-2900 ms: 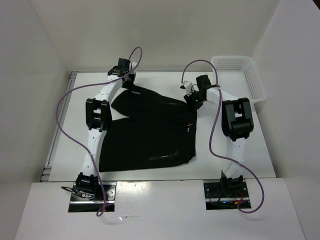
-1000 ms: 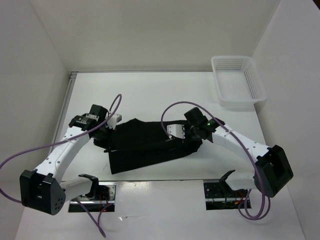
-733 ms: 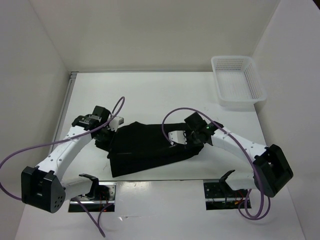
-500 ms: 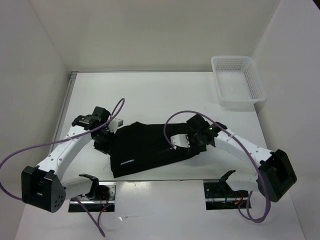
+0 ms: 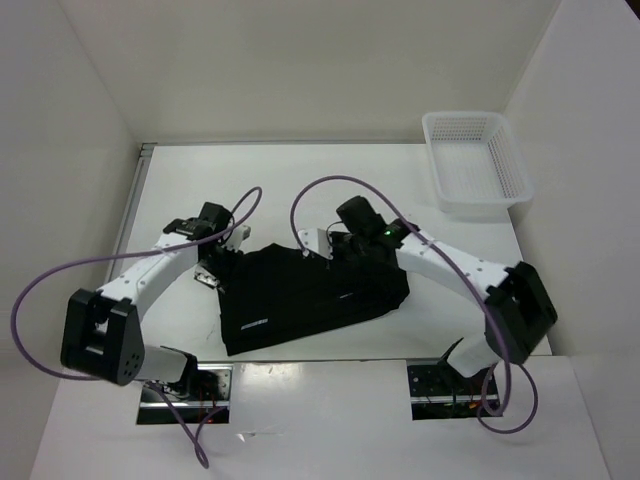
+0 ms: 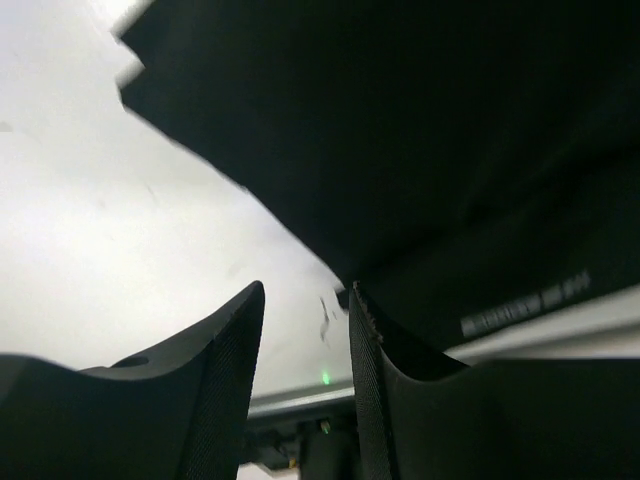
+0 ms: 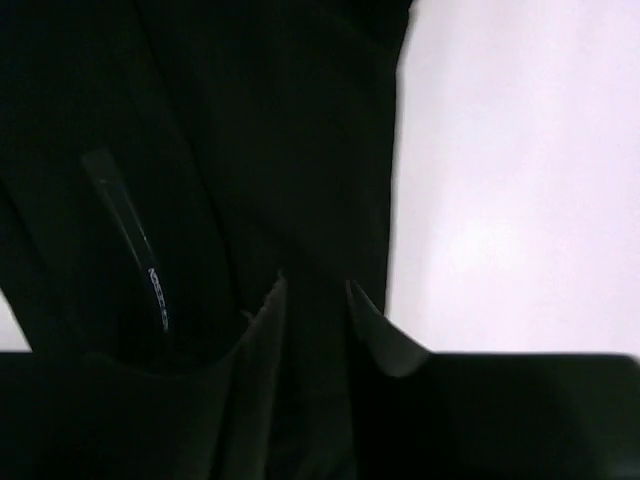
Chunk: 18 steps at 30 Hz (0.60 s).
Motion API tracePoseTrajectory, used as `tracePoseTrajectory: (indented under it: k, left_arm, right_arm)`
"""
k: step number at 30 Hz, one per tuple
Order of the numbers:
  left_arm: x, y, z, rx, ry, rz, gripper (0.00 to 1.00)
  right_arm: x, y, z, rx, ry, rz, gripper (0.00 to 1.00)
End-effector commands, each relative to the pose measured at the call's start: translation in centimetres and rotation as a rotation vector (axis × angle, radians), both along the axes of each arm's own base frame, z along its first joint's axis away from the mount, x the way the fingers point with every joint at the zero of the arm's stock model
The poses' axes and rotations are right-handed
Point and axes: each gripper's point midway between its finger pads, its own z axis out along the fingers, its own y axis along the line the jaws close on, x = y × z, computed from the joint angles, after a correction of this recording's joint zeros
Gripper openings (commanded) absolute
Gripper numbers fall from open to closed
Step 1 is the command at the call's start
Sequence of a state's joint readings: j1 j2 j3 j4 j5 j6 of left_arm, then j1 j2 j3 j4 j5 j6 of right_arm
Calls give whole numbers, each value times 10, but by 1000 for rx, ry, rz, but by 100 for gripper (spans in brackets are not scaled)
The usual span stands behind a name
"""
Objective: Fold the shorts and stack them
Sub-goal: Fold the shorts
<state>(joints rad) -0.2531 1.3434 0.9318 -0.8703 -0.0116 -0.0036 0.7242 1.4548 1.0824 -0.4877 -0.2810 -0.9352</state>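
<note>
Obs.: the shorts (image 5: 310, 295) lie on the table (image 5: 300, 180) as a dark, doubled-over bundle, near the front edge and roughly midway between my two arms. The pale printed mark (image 5: 255, 323) faces up close to the near left corner of the bundle. My left gripper (image 5: 213, 268) sits at the left edge of the fabric. In the left wrist view the left gripper's (image 6: 305, 292) jaws stand parted, with bare white table showing through the gap and nothing between them. The shorts' (image 6: 420, 150) edge runs just beyond my right-hand finger there, and the printed mark (image 6: 525, 305) is readable beside it. My right gripper (image 5: 322, 250) is over the far edge of the bundle, arm reaching in from the right. In the right wrist view the right gripper's (image 7: 315, 285) jaws are also apart, with only black cloth (image 7: 250, 130) behind the gap. I see no fabric pinched, though dark on dark makes this hard to read. The white mesh basket (image 5: 470, 116) stands at the far right corner, well apart from the shorts.
</note>
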Motion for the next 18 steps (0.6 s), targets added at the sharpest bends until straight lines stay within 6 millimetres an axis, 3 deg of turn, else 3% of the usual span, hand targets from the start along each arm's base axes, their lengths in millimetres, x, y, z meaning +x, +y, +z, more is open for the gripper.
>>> tracePoseTrajectory:
  k: [1,3,7,11,18]
  left_arm:
    - [60,-1,8,39,-172,18,47]
    - [77,-6,3,39,-173,18,47]
    - [93,-14,-21,11,-113,15,47]
    - [93,-22,-35,-39,-61,8,45]
    - [86,-32,-53,-89,-19,-6,45]
  right_arm:
    - [3,24,-18,52,29,-15,32]
    - [5,27,-33,44,63,-36,27]
    - [11,38,-48,70,87,-80,15]
    - [11,41,-60,42,101,-80,12]
    - [0,22,-108,-113,152,-16,11]
